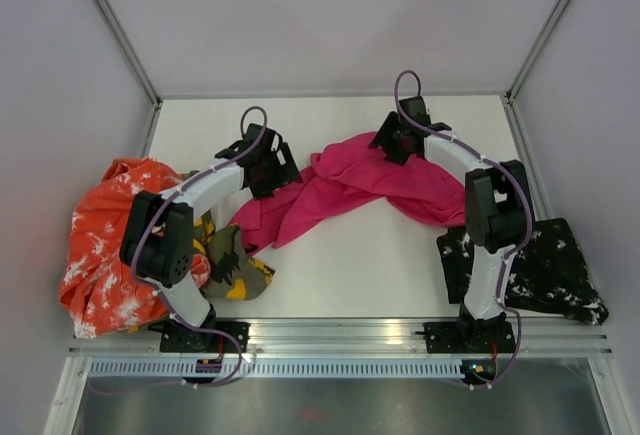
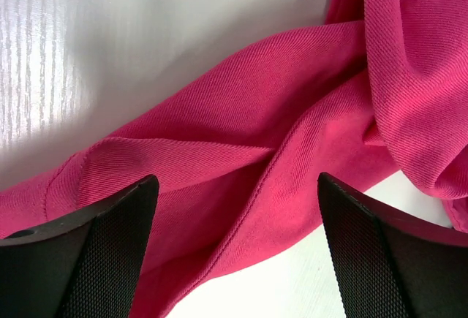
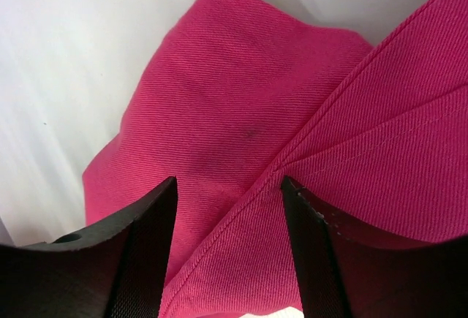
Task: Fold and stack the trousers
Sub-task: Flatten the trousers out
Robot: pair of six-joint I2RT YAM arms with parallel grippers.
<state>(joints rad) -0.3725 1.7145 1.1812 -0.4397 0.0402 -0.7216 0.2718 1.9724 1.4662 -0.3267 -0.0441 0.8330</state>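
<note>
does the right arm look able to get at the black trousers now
Probably yes: the black trousers lie uncovered right beside its base. Its gripper is out over the pink trousers, so the arm would have to fold back towards itself.

pink trousers (image 1: pixel 370 187): plain magenta-pink, I see, mid-tabletop (image 1: pixel 340 275).
orange trousers (image 1: pixel 100 245): orange mottled with white, left edge.
camouflage trousers (image 1: pixel 232 267): I make out olive with yellow patches.
black trousers (image 1: pixel 548 270): black, white splatters, near right corner.
tabletop: plain white.
</note>
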